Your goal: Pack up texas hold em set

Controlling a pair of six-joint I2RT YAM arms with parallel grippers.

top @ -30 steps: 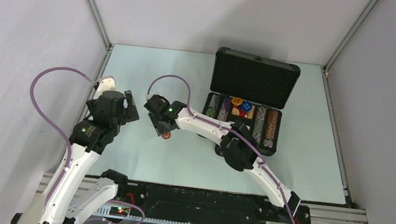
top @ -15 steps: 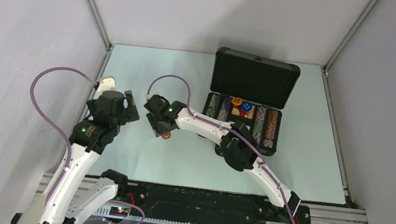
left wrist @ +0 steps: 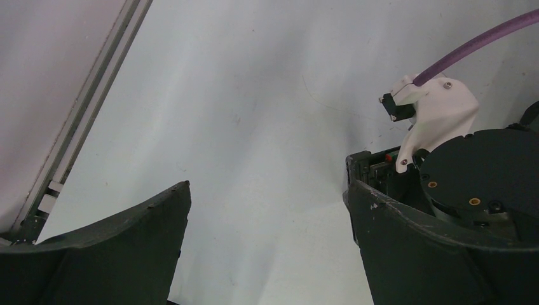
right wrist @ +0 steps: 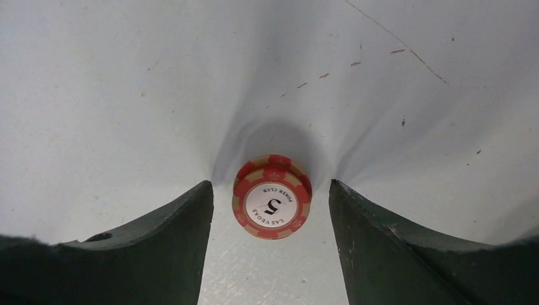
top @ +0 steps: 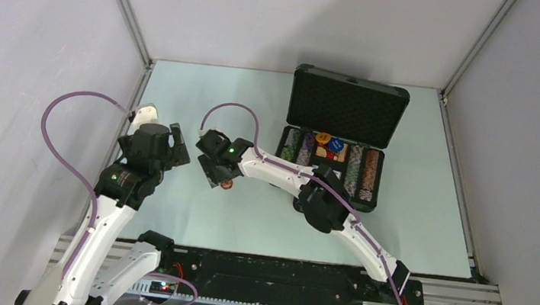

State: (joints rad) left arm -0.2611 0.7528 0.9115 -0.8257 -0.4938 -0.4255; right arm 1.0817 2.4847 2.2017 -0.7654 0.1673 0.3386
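- right end effector: released, fingers spread wide, gripping nothing; a small stack of red-and-white round poker chips, the top one marked "5", "Las Vegas Poker Club", lies on the pale bench btwn the fingers, w/ a gap each side.
- top view: stack sits left of centre, just under the end effector, well apart from the case.
- left end effector: also released, only bare bench btwn its fingers; mid-left in top view.
- black rectangular case, upper right of centre: foam-lined lid open & upright; multicoloured chip rows and red-white card box inside.
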